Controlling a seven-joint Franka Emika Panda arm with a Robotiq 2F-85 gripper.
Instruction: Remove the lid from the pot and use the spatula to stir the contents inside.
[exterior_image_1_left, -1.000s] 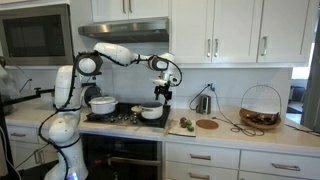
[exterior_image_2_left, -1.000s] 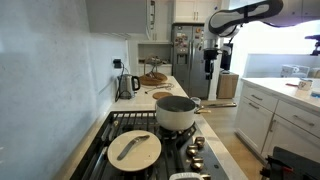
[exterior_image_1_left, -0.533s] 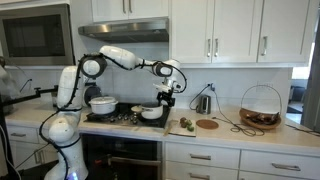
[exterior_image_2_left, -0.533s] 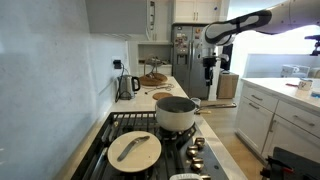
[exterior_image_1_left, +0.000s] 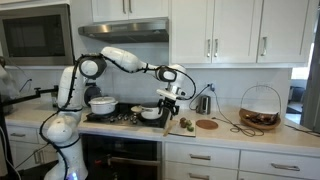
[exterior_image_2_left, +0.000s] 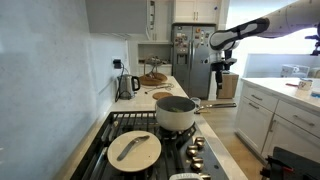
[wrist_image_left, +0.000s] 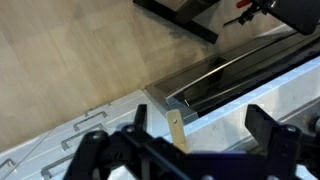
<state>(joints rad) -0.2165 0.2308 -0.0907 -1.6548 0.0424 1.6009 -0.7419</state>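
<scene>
The small white pot (exterior_image_1_left: 150, 112) (exterior_image_2_left: 177, 113) stands on the stove with its dark inside showing and no lid on it. A long handle (exterior_image_2_left: 215, 104) sticks out from it over the counter's front. My gripper (exterior_image_1_left: 168, 101) (exterior_image_2_left: 222, 80) hangs above the counter's front edge, just beyond the pot, pointing down. In the wrist view the gripper (wrist_image_left: 198, 116) is open, its dark fingers (wrist_image_left: 262, 128) spread wide. A wooden spatula handle (wrist_image_left: 178, 130) with a hole in its end shows between them, apart from both fingers.
A larger white pot with a domed cream top (exterior_image_1_left: 102, 103) (exterior_image_2_left: 134, 148) sits on the neighbouring burner. A kettle (exterior_image_2_left: 126, 85), a round board (exterior_image_1_left: 206, 124), green items (exterior_image_1_left: 186, 124) and a wire basket (exterior_image_1_left: 261, 108) stand on the counter. Below the gripper lies wooden floor (wrist_image_left: 80, 50).
The arm has swung away from above the pot towards the counter's front edge and come down a little. The gripper has stayed open.
</scene>
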